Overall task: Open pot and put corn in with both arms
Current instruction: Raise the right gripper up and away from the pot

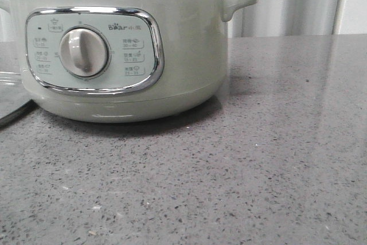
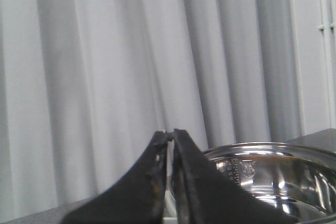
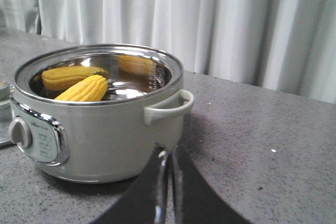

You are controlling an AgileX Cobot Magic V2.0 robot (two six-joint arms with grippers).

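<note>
Nearest the lens, the right gripper (image 3: pixel 169 156) hangs with its jaws pressed together on nothing, just short of the pot (image 3: pixel 100 124), and the left gripper (image 2: pixel 170 136), likewise closed and empty, hovers beside the steel rim. Beyond the fingers, the corn (image 3: pixel 84 89) lies inside the open pot on the grey table (image 1: pixel 258 159), its reflections glowing on the polished wall. The cob looks light, stiff and bumpy enough to grip across its middle.
</note>
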